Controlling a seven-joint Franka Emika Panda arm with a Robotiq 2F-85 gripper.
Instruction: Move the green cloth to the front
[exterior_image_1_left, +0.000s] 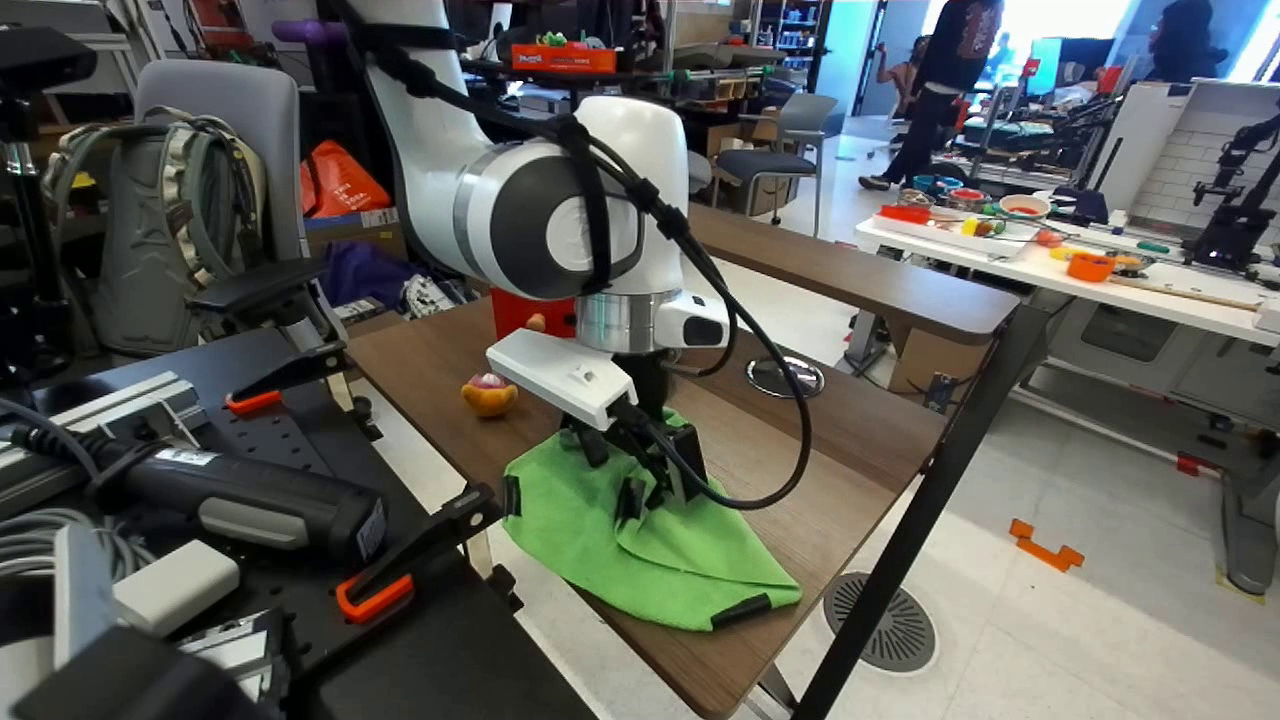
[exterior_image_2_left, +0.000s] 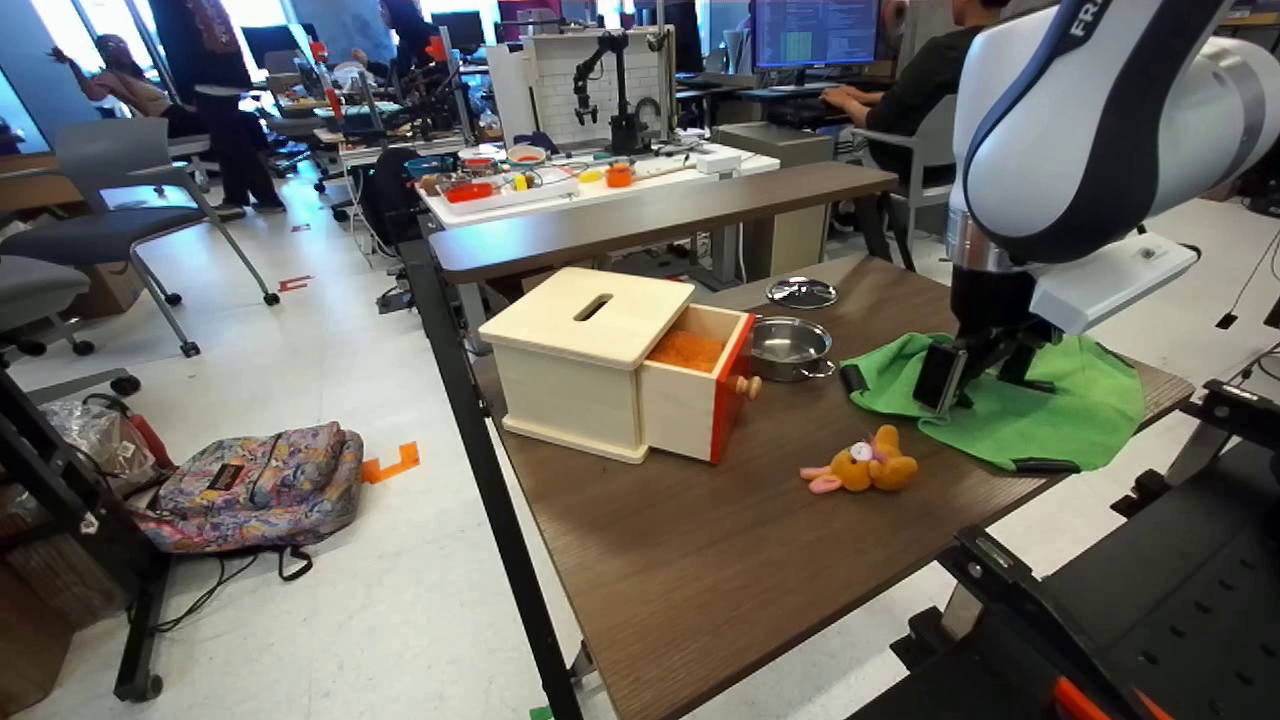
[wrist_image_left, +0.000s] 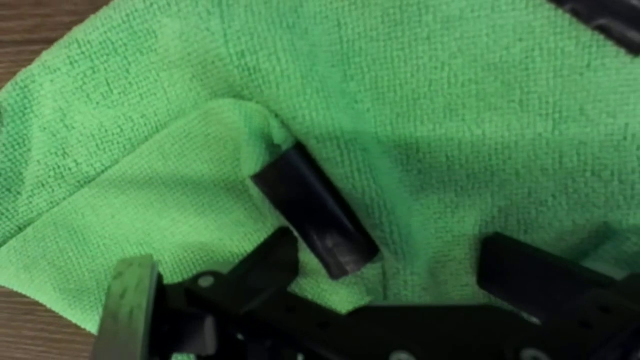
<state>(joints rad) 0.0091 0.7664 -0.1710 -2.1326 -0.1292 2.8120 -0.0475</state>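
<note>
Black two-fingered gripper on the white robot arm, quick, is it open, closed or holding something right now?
Black two-fingered gripper: open, its fingers well apart over the rumpled green fabric cloth, holding nothing.

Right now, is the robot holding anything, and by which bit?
Nothing is held: the fingers stand wide apart over the green cloth, not pinching it.

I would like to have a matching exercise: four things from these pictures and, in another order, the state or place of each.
Column 1
1. green cloth
2. drawer
3. metal pot
4. claw

Column 2
A. sticks out of the wooden box
B. open, over the cloth
C. uncovered, a lid lying nearby
D. lies partly folded over

Right pairs: 1-D; 2-A; 3-C; 4-B
</note>
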